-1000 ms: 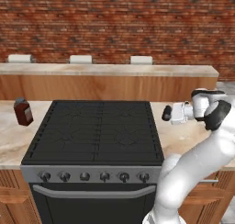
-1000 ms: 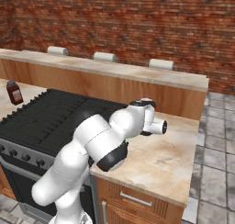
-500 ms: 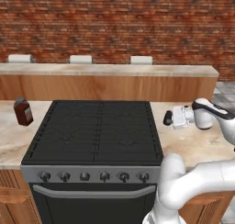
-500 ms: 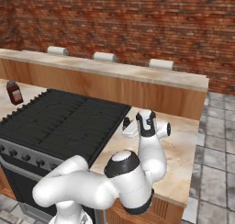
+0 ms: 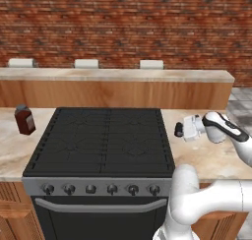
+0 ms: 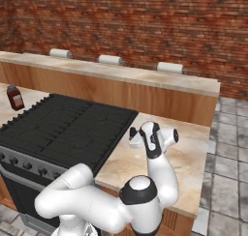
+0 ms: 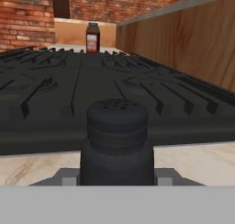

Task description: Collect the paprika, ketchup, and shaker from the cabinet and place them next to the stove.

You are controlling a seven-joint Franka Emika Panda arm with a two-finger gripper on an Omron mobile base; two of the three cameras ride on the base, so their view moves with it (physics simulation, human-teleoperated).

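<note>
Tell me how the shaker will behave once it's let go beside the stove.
The shaker looks rigid and small, so probably light. Its wider base suggests it stands steadily if set upright on the counter. Being round, it may roll if released tilted; the gripper looks to hold it at counter height.

One stove [image 5: 101, 140] at frame centre, six knobs [image 5: 101, 189] in a row along its front. One dark red jar [image 5: 24, 119] at left; one black shaker [image 7: 117, 142] at lower centre of the hand view. Three pale stool tops [image 5: 86, 63] along the upper counter.
</note>
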